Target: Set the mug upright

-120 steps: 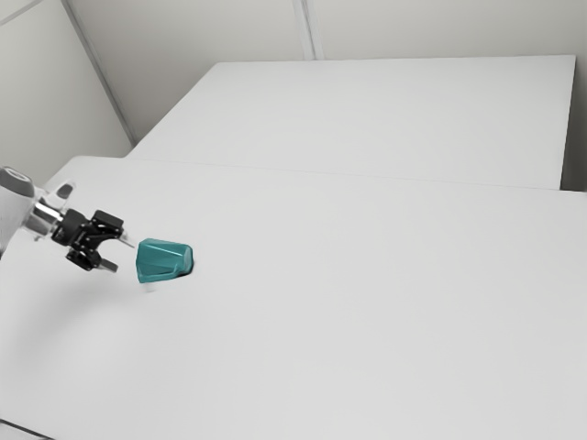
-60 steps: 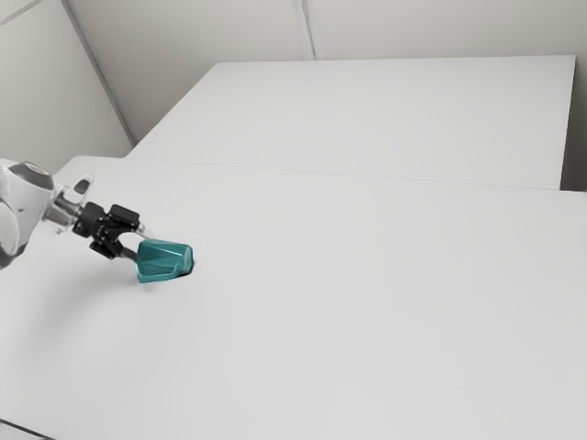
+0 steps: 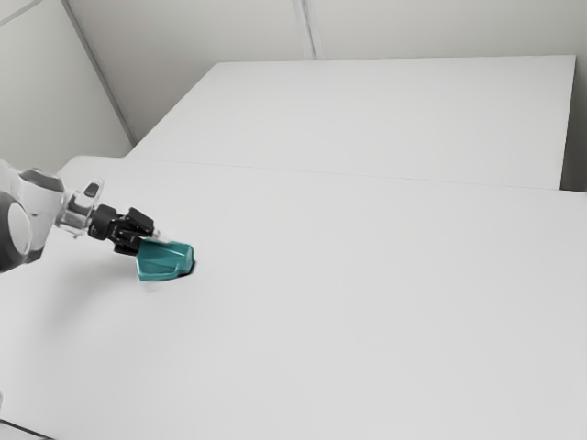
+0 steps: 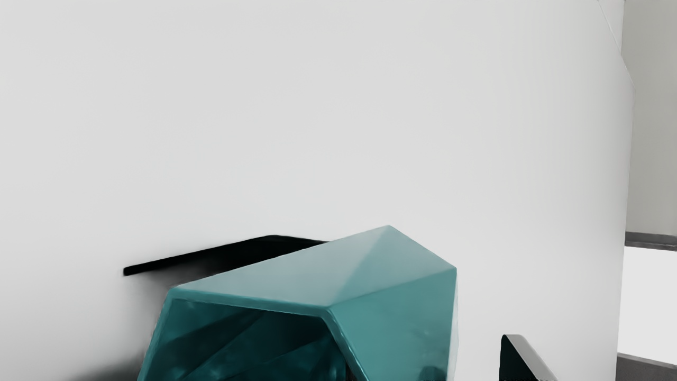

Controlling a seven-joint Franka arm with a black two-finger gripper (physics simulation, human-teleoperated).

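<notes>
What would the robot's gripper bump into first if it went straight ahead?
Probably the teal mug, lying on its side right by the gripper. I can't tell how much space is between them.

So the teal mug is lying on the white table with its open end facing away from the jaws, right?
Not quite: in the wrist view, the teal mug has its open end facing toward the jaws. It does lie on the white table.

Teal mug [image 4: 391, 317] is on its side on the white table [image 4: 317, 106], mouth running off the frame's edge. One gripper finger [image 4: 522, 352] pokes in along that edge too, kinda near the mug but not touching.
</notes>
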